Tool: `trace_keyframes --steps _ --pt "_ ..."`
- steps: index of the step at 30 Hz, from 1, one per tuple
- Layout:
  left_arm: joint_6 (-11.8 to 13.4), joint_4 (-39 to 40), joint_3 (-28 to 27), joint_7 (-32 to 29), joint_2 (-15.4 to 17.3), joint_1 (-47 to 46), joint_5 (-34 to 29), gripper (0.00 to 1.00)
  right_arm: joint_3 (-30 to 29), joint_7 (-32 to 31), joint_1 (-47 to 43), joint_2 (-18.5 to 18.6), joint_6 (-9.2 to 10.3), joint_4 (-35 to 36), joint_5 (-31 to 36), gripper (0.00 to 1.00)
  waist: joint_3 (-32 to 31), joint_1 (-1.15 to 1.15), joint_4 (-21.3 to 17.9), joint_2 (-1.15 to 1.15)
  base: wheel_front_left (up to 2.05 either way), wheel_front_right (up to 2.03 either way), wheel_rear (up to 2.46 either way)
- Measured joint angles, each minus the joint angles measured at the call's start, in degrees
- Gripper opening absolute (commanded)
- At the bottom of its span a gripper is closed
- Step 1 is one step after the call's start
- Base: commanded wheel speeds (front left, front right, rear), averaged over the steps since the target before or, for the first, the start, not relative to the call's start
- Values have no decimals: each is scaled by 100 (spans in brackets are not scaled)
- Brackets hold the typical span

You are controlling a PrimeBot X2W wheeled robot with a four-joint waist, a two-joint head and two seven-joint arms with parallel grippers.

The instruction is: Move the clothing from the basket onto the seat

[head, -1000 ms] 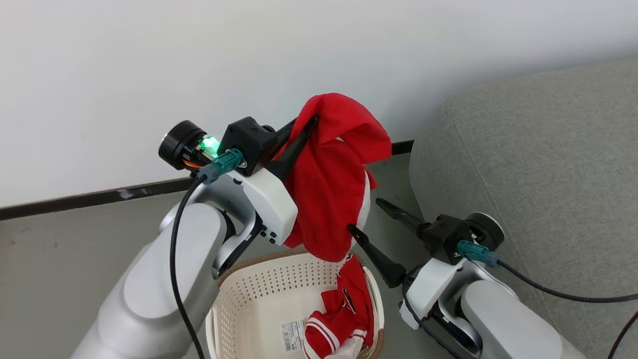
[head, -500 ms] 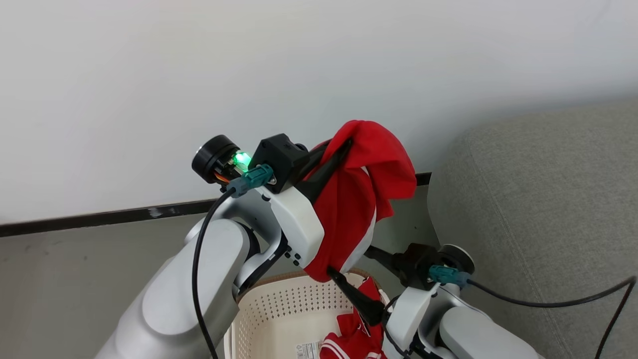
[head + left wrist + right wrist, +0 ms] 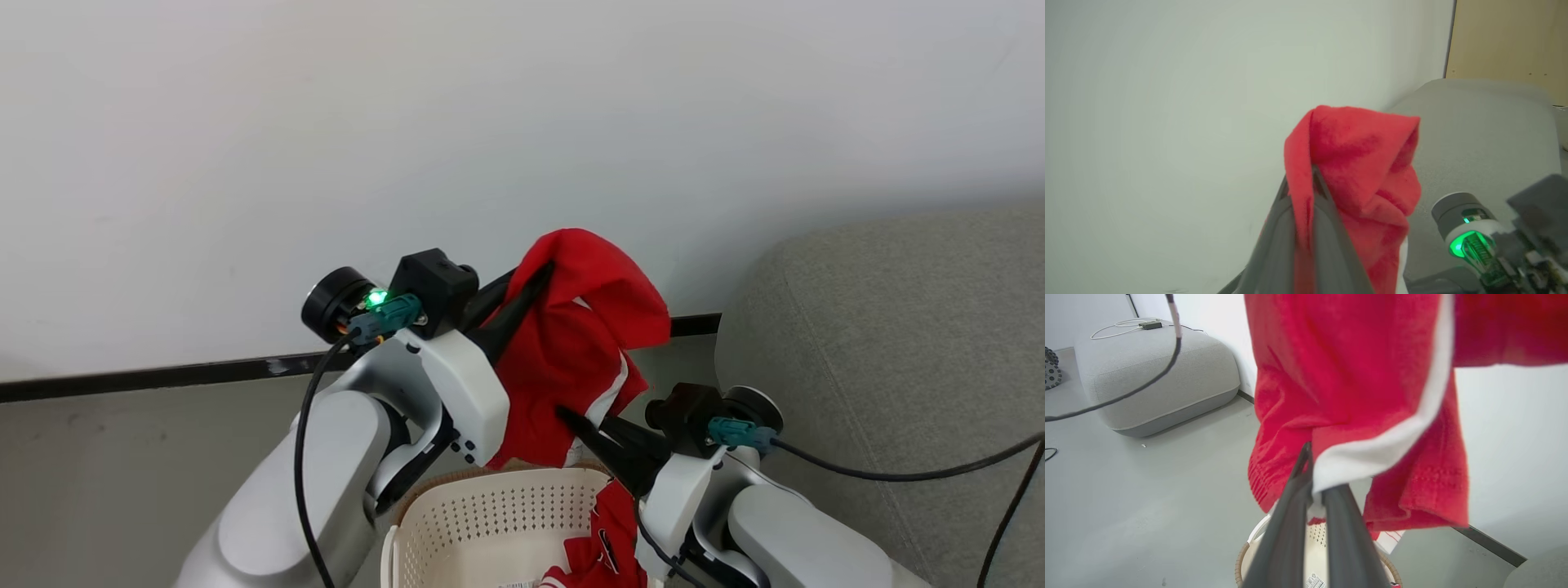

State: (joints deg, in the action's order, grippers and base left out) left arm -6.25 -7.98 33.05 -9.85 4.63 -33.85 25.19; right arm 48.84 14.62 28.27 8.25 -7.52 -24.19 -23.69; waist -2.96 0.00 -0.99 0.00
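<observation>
Left hand [image 3: 540, 274] and right hand [image 3: 565, 416] both pinch a red garment [image 3: 571, 351] above the basket [image 3: 490, 483]; a thin grip could drop it short of the seat [image 3: 898, 327].

In the head view the left arm [image 3: 326, 457] is raised, and its left pincer [image 3: 545, 268] points up and rightward with its 2 fingers closed on the clothing [image 3: 571, 343]. The right arm [image 3: 784, 531] sits lower. Its right pincer [image 3: 565, 414] is aimed up-left, with its 2 fingers clamped on the lower hem.
</observation>
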Motion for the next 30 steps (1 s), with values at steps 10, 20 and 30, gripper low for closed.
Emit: trace_keyframes --steps 10,20,30 --pt "260 -77 -369 126 96 374 132 60 -537 0 -116 390 0 401 1 0 -4 0 -163 0 0 0 0" --pt "461 -222 -581 407 110 724 189 100 -1533 -1 -132 818 0 772 219 0 15 0 -396 0 0 0 0" --pt "491 -218 -608 700 64 1089 394 100 -2565 0 -529 1126 0 1240 549 0 9 0 -653 0 0 0 0"
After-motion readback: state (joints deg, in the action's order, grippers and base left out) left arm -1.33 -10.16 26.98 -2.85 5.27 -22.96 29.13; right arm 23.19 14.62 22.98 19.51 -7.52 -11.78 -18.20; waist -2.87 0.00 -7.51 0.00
